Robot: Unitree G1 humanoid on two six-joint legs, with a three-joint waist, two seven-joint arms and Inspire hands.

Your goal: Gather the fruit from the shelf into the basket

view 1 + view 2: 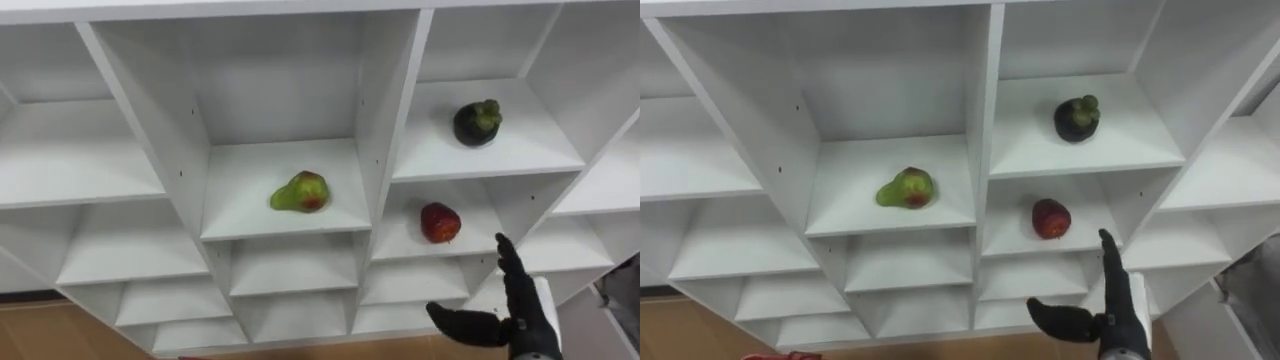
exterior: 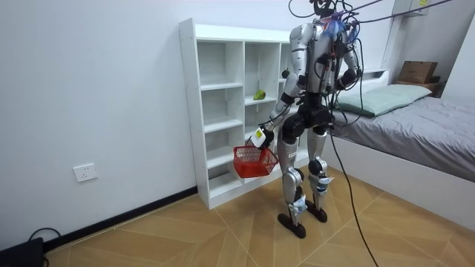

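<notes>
Before the white closet (image 1: 385, 110) the robot stands upright and close, facing its open compartments, where three fruits lie, each alone on its own shelf. A green-and-red fruit (image 1: 300, 192) sits in the middle compartment. A dark fruit (image 1: 477, 122) with a green cap sits one column to the right and slightly higher, and a red fruit (image 1: 440, 222) lies in the compartment directly beneath it. The right robot hand (image 1: 525, 315) is raised below and just right of the red fruit, apart from it, its fingers straight and its thumb spread wide, holding nothing. That open pose suggests a reach for the red fruit, the nearest one. The left robot hand (image 2: 260, 138) hangs low at the robot's side, closed on the handle of a red basket (image 2: 254, 161), probably kept there to take each fruit and leave the other arm free.
</notes>
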